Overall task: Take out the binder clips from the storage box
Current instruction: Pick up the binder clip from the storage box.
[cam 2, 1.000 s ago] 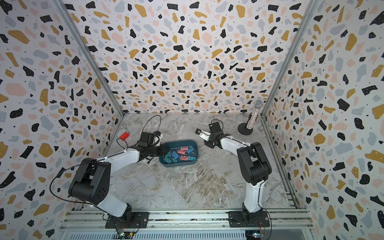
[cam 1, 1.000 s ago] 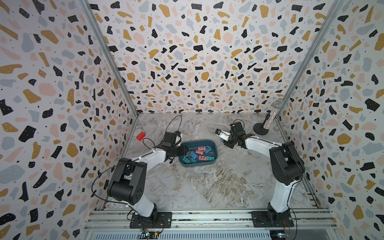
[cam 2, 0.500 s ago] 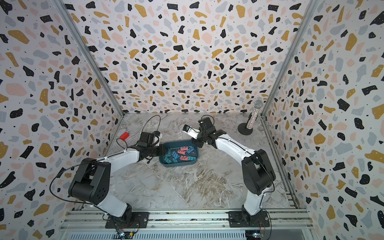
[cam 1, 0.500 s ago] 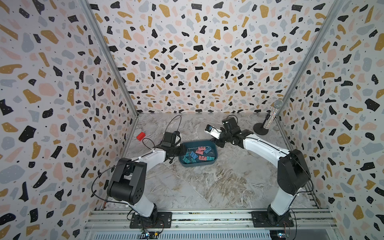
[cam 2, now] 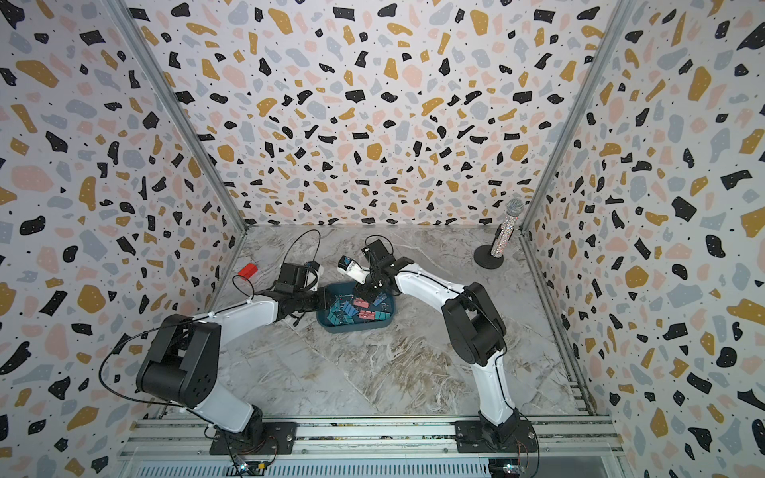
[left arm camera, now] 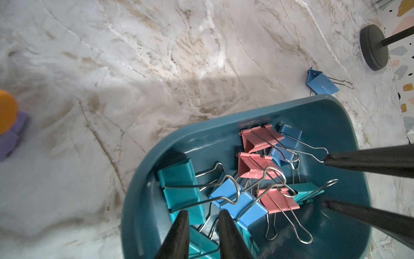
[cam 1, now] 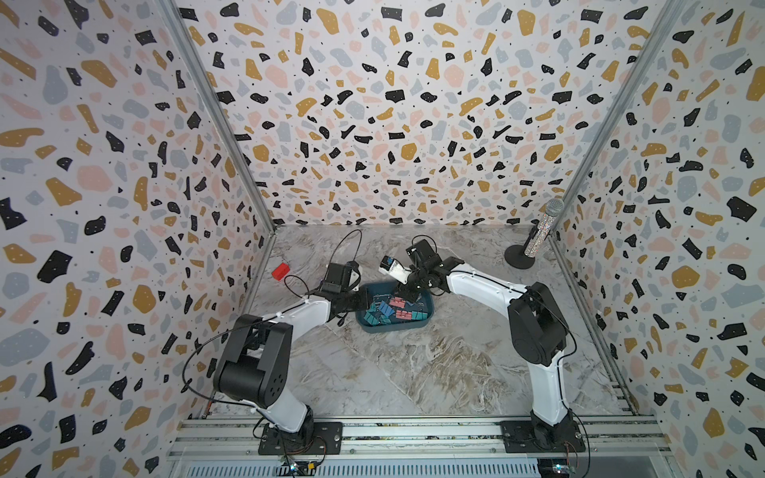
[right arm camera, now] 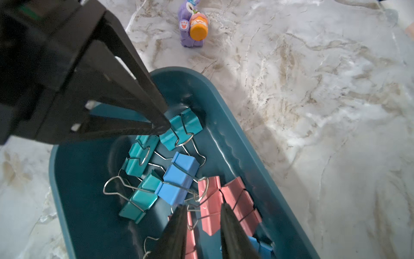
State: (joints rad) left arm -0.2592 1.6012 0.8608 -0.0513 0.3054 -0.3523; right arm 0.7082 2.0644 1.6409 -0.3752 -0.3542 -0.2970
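Note:
The dark teal storage box (cam 1: 395, 329) (cam 2: 352, 330) lies mid-table with several teal, blue and pink binder clips (cam 1: 391, 308) (left arm camera: 244, 201) piled inside. My left gripper (left arm camera: 203, 213) (cam 1: 366, 299) reaches in at the box's left end. Its tips are apart over a teal clip (right arm camera: 183, 125), with wire handles between the fingers. My right gripper (right arm camera: 203, 210) (cam 1: 414, 296) reaches over the box from the back, its jaws apart on either side of a pink clip (right arm camera: 210, 201). One blue clip (left arm camera: 322, 81) lies on the table outside the box.
A purple-and-orange toy (right arm camera: 192, 27) (left arm camera: 9, 125) stands on the marble just beyond the box. A red block (cam 1: 280, 270) (cam 2: 247, 271) sits by the left wall. A glittery microphone on a black stand (cam 1: 534, 244) (left arm camera: 374, 47) occupies the back right corner.
The right arm has swung left from beside the box and brought its gripper over it. The left gripper has narrowed at the box's left end.

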